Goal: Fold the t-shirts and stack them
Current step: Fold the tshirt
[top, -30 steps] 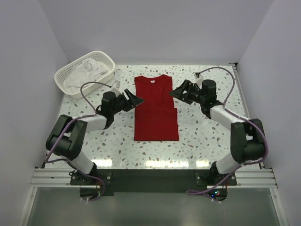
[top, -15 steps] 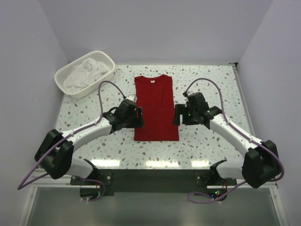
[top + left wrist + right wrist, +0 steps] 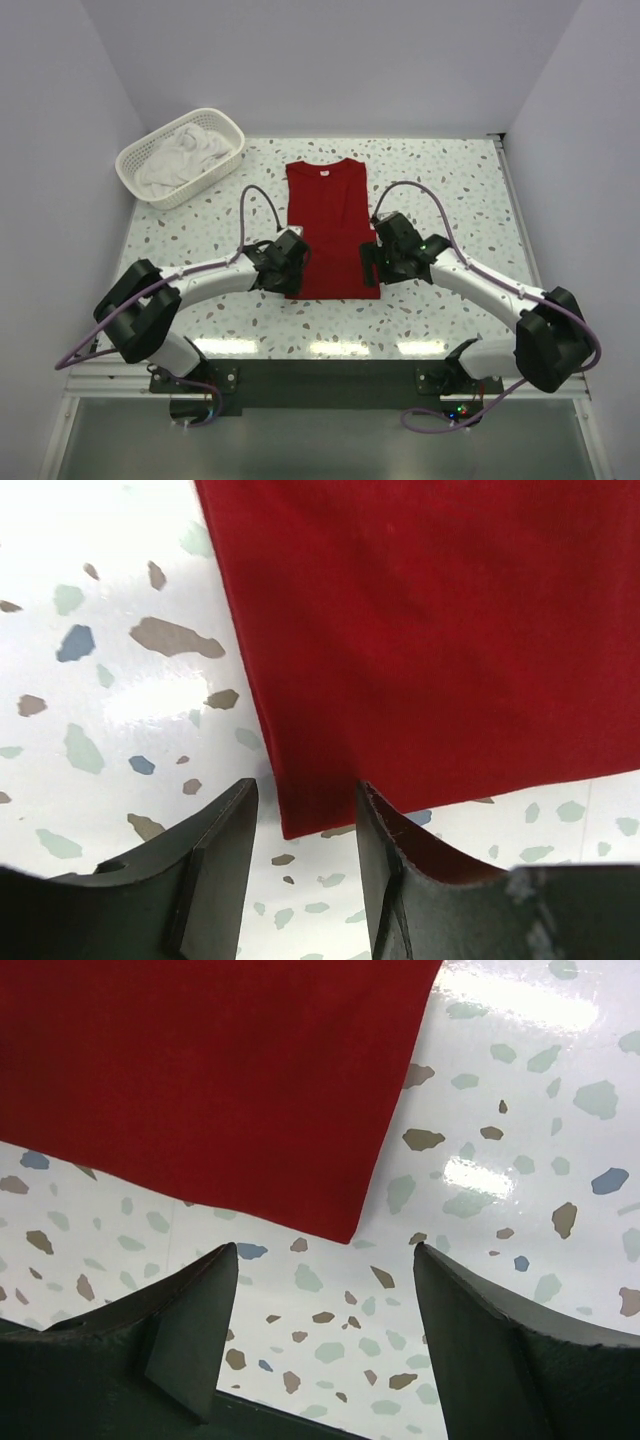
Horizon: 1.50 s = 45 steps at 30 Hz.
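Speckled terrazzo table (image 3: 455, 195) between plain white walls forms the work surface. Working from the near edge outward, we meet the two grippers first. The left gripper (image 3: 305, 815) has its jaws parted by a narrow gap. The near left corner of the red t-shirt (image 3: 332, 225) lies in that gap, and nothing is clamped. We cannot tell from the wrist view whether the fingers touch the cloth or the table. The right gripper (image 3: 325, 1260) has its jaws spread wide, and the near right corner of the garment lies just ahead of them, between the two fingers and apart from both. Each arm is therefore the nearer one to its own corner, and the near hem (image 3: 333, 296) runs between the two grippers, parallel to the near edge. From either gripper the cloth extends away toward the far edge. The garment's long axis runs near to far down the centre of the table, the sleeves are tucked in to give a narrow rectangle, and the neck label (image 3: 324, 171) marks the far end. We judge that the next fold calls for both jaws to close on the hem corners and carry them along this axis toward the collar. At the far left corner, well apart from the grippers, the basket (image 3: 128, 160) holds the white t-shirts (image 3: 185, 150) in a loose heap.
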Each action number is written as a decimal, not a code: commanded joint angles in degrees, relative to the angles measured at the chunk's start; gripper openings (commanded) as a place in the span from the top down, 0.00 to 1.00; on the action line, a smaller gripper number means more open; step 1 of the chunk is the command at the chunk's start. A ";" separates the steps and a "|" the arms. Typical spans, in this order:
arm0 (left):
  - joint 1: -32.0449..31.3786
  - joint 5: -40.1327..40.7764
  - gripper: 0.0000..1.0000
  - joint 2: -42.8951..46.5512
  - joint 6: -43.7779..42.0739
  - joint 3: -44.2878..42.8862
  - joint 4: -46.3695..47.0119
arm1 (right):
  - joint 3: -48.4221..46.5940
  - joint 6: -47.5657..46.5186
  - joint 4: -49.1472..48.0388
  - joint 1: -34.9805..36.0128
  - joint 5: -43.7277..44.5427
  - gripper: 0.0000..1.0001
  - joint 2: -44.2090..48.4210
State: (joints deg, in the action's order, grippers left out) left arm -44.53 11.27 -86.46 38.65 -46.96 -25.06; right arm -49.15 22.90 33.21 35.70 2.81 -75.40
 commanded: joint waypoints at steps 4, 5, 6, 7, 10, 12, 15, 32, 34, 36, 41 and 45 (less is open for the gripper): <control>-1.87 1.92 0.52 -2.31 1.42 0.03 -0.69 | -0.07 1.36 -0.25 2.61 3.78 0.27 -1.77; -1.96 1.92 0.52 -2.66 1.60 0.03 -0.87 | 0.01 1.45 -0.43 2.79 3.87 0.27 -1.95; -2.05 1.92 0.53 -3.28 1.77 0.03 -0.96 | 0.10 1.71 -0.43 2.97 4.05 0.27 -2.47; -2.40 1.92 0.53 -3.63 1.86 0.03 -1.22 | 0.19 1.80 -0.52 3.23 4.22 0.28 -2.74; -3.27 2.18 0.53 -4.33 2.56 0.29 -2.10 | 0.72 2.42 -0.87 4.37 4.84 0.29 -3.88; -3.37 2.27 0.53 -4.42 3.18 0.82 -2.45 | 1.33 2.86 -1.48 4.73 4.75 0.30 -4.58; -3.63 2.44 0.56 -4.77 3.62 1.34 -2.80 | 1.77 3.30 -2.45 5.34 4.66 0.33 -6.86; -4.51 2.09 0.64 -6.01 3.89 2.40 -2.19 | 0.10 5.14 0.18 7.36 7.47 0.41 -8.81; -4.68 1.92 0.65 -6.09 3.97 2.66 -2.01 | -0.25 5.05 0.89 7.36 7.65 0.41 -7.23; -4.69 1.56 0.65 -6.09 3.89 3.01 -1.57 | -0.69 4.97 1.15 7.28 8.09 0.41 -6.96; -4.60 1.65 0.65 -6.09 3.89 3.28 -1.57 | -1.04 5.49 -0.34 7.36 7.39 0.41 -8.89; -4.68 1.65 0.65 -5.74 3.97 3.63 -1.75 | -0.78 5.76 -1.31 7.28 8.26 0.43 -9.68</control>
State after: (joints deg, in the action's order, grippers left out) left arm -48.77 14.17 -89.60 41.41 -46.76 -24.45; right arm -48.21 27.49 33.12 42.74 8.60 -84.58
